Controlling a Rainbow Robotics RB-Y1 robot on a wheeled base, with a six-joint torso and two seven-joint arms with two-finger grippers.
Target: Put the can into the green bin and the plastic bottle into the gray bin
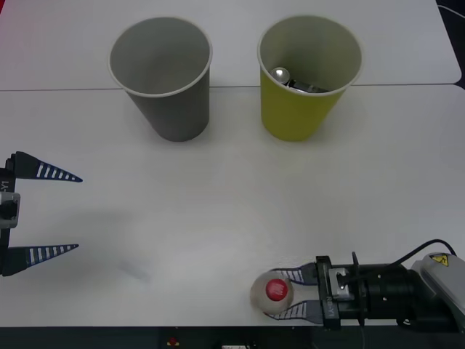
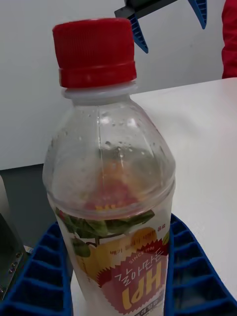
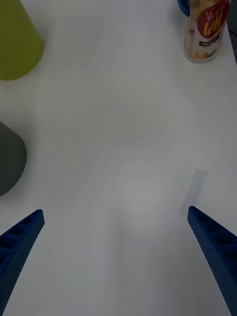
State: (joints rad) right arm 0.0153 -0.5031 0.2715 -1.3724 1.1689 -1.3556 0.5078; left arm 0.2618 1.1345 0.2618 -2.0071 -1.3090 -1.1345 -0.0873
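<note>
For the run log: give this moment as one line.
can: in green bin | bottle: upright, near table edge | right gripper: around bottle | left gripper: open, idle at left | gray bin: no bottle yet

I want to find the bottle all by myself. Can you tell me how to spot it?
Look at the white table, along its near edge on the robot's right. There the right gripper has its blue fingers around an upright clear bottle. Its red cap and colourful label set it apart from the gray bin and green bin.

Blue ribbed tool fingers (image 1: pixel 45 172), black wrist, yellow warning sticker (image 1: pixel 438 259).
</note>
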